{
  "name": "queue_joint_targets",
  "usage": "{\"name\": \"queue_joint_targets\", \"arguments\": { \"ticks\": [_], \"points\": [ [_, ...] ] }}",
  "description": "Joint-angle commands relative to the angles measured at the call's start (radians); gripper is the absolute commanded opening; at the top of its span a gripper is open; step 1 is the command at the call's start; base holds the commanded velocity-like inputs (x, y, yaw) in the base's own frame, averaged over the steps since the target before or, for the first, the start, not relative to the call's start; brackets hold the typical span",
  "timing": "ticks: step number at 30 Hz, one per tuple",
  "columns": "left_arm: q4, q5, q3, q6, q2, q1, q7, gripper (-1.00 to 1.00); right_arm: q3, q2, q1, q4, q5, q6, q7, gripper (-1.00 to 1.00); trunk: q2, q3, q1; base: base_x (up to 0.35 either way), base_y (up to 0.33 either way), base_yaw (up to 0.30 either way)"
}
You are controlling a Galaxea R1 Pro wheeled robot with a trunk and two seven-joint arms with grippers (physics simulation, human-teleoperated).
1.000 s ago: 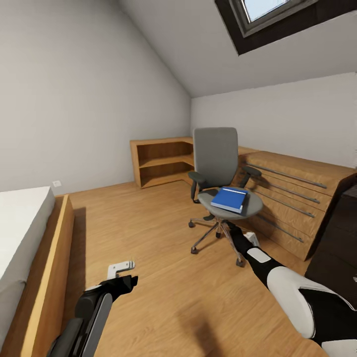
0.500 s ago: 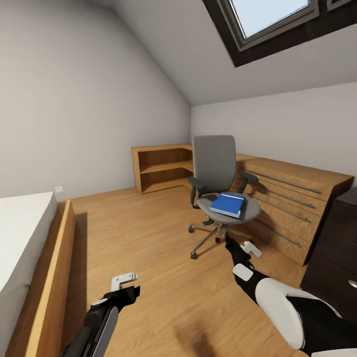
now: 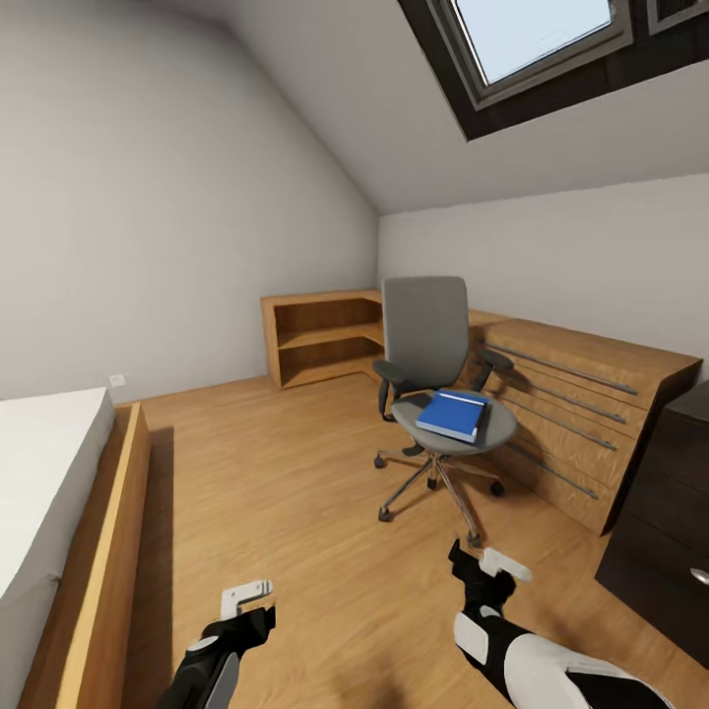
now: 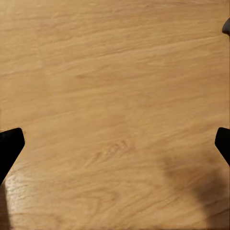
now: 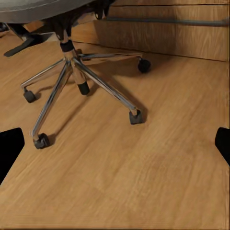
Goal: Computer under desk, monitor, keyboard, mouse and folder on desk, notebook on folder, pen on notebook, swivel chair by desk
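The swivel chair [image 3: 426, 340], with grey seat and back and black armrests, stands mid-room on the wood floor of the bedroom [image 3: 295, 473]. The blue folder [image 3: 453, 415] lies flat on its seat. My right gripper [image 3: 492, 566] hangs open low in front of the chair, well short of its metal star base [image 5: 79, 79], with bare floor between its fingertips [image 5: 9, 148]. My left gripper [image 3: 246, 597] is open over bare planks [image 4: 115, 96], farther left. The desk, computer, monitor, keyboard, mouse, notebook and pen are out of view.
A light wooden drawer chest [image 3: 571, 394] runs along the wall just behind and right of the chair. A black cabinet [image 3: 665, 512] stands at the right edge. Open wooden shelves [image 3: 320, 335] fill the far corner, and a bed [image 3: 59, 492] lines the left side.
The head view has tilted up, showing more skylight. Both arms have drawn back toward me; the right gripper has moved away from the chair's base. Chair and folder have not moved.
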Motion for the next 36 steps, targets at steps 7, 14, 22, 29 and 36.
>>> {"name": "queue_joint_targets", "arguments": {
  "ticks": [7,14,22,29,36],
  "points": [
    [0.262,0.009,-0.002,-0.275,-0.004,0.000,0.008,1.00,-0.005,0.004,0.163,0.003,0.047,-0.195,-0.016,1.00,0.049,0.021,-0.027,0.000,0.000,0.000],
    [0.385,0.009,-0.002,-0.395,-0.005,0.000,0.006,1.00,-0.005,0.005,0.198,0.004,0.048,-0.211,-0.012,1.00,0.098,0.043,-0.054,0.000,0.000,0.000],
    [0.504,0.010,-0.002,-0.557,-0.001,-0.001,0.003,1.00,-0.005,0.012,0.237,0.004,0.086,-0.216,-0.004,1.00,0.154,0.068,-0.085,0.000,0.000,0.000],
    [0.511,0.011,-0.002,-0.568,0.000,-0.001,0.004,1.00,-0.005,0.010,0.239,0.003,0.141,-0.216,-0.002,1.00,0.203,0.090,-0.112,0.000,0.000,0.000],
    [0.513,0.011,-0.002,-0.570,0.001,-0.001,0.005,1.00,-0.005,0.009,0.239,0.004,0.153,-0.214,-0.001,1.00,0.252,0.112,-0.138,0.000,0.000,0.000]
  ]
}}
